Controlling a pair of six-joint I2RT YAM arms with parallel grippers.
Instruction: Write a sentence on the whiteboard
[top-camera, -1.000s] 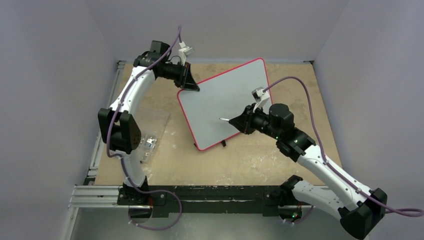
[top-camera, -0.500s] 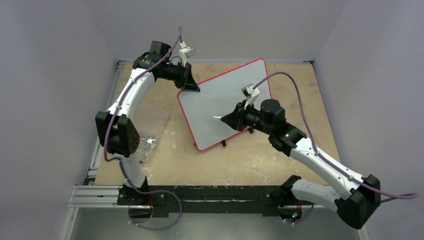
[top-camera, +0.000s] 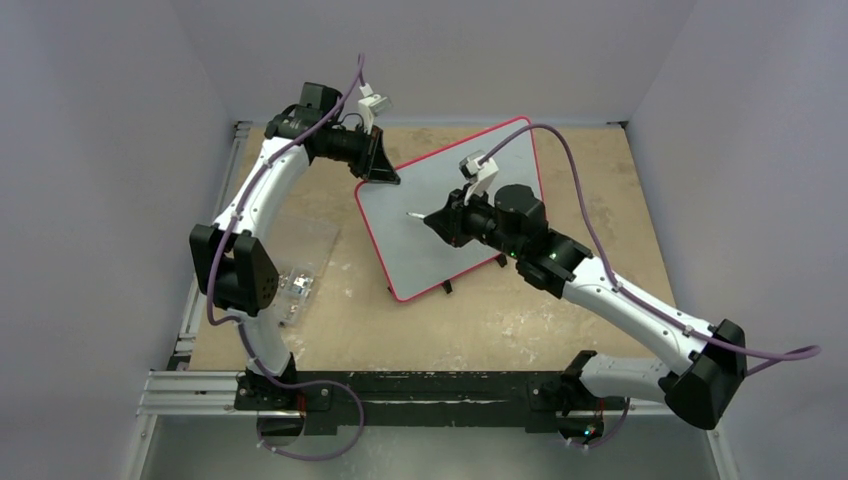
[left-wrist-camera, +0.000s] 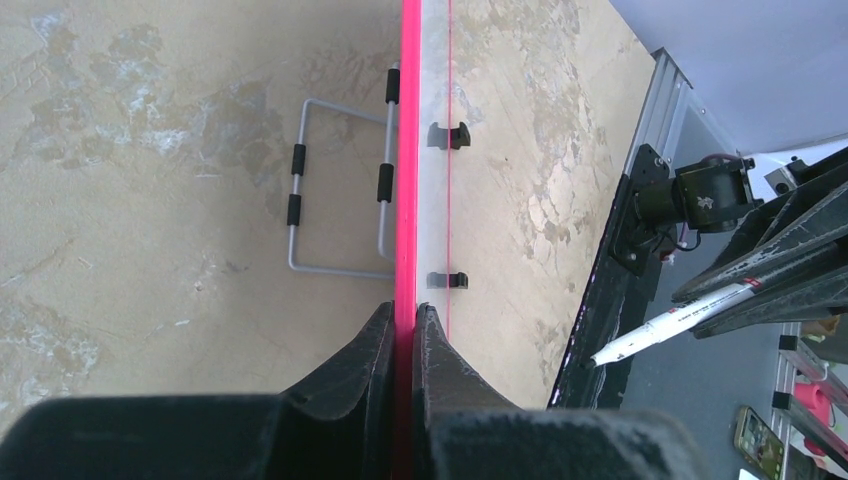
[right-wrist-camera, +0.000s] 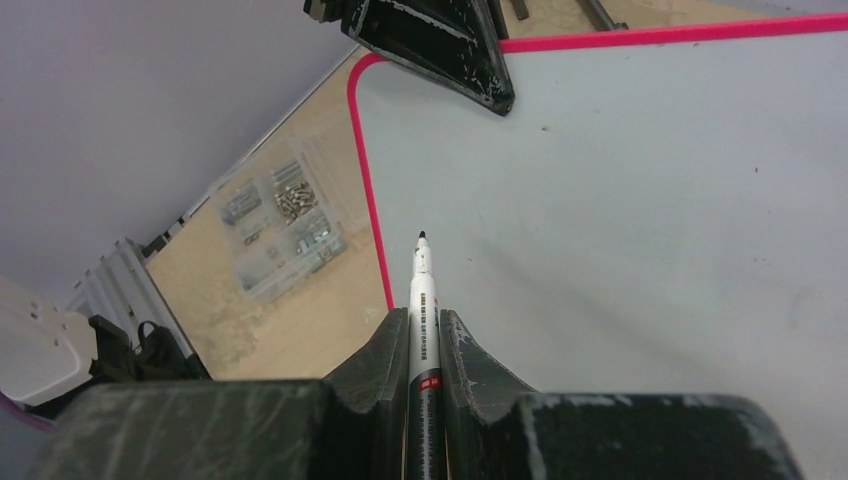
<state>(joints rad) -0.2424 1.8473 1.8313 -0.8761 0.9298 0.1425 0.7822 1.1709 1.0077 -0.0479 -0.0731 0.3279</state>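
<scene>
The tabletop (top-camera: 560, 320) carries the whiteboard (top-camera: 400, 250), which stands propped at a tilt on its wire stand (left-wrist-camera: 335, 190) in the middle of the work area, turned at an angle to the arms; its white face shows no lettering, so the sentence is judged not yet begun. The left claw (left-wrist-camera: 405, 320) is clamped on the red rim at the board's far left corner, and this grip matters most; it should brace the board so the pen's push does not rock it on the stand. The right claw (right-wrist-camera: 425, 325) is clamped on the marker (right-wrist-camera: 421, 290), which points at the upper left part of the face, near the rim. From the left wrist view the tip seems short of the surface. The step in hand looks like the approach for the first stroke; it calls for a gentle touch-down, light even pressure, a start close to the left rim to leave room for the words, and a lift between letters.
</scene>
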